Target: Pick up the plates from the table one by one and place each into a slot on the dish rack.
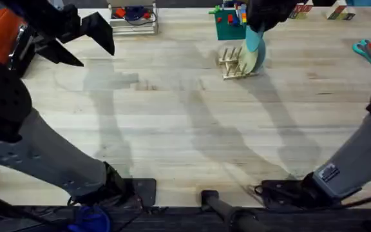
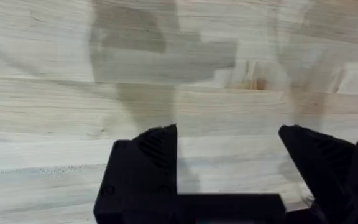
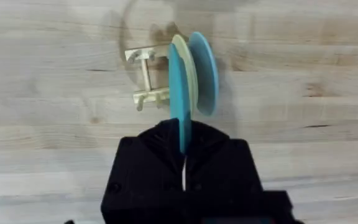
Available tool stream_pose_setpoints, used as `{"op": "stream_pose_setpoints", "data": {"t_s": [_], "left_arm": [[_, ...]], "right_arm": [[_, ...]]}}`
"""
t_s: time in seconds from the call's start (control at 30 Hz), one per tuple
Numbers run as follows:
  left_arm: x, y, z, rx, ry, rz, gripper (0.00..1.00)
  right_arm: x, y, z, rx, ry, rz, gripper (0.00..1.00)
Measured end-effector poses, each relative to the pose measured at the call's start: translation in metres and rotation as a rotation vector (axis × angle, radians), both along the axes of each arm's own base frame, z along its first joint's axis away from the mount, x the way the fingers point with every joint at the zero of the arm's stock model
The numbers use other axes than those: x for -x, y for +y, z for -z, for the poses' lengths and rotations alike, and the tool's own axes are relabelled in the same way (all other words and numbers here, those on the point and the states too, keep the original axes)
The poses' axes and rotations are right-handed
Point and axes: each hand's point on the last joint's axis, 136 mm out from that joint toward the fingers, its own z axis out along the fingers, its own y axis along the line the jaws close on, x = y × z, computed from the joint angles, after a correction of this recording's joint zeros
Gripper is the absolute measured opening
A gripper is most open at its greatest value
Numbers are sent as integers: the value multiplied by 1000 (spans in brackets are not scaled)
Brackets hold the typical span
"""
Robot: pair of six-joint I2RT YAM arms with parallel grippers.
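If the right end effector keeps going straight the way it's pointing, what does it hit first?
Probably the dish rack: the right end effector, gripping a turquoise plate, points down at it beside two plates already slotted. Depth is unclear.

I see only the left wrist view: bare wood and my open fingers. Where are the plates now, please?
Observer: Two plates stand on edge in the dish rack, at the table's far side.
Operator: And the third one?
Observer: The right gripper holds the turquoise plate on edge by its rim, at the rack beside them.
Operator: Is my arm near it?
Observer: No, the left gripper hangs at the far left, apart from the rack.
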Motion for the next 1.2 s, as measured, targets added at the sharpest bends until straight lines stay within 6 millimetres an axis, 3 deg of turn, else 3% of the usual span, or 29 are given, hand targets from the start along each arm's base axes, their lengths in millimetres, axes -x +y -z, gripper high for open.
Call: {"op": "stream_pose_setpoints", "data": {"t_s": [0.27, 0.73, 1.2], "left_arm": [[0, 0, 0, 0, 0, 0, 994], [0, 0, 0, 0, 0, 0, 995], [0, 0, 0, 0, 0, 0, 994]], "right_arm": [[-5, 2, 22, 21, 54, -3, 32], [-7, 6, 27, 9, 62, -11, 33], [-12, 9, 58, 30, 134, -15, 33]]}}
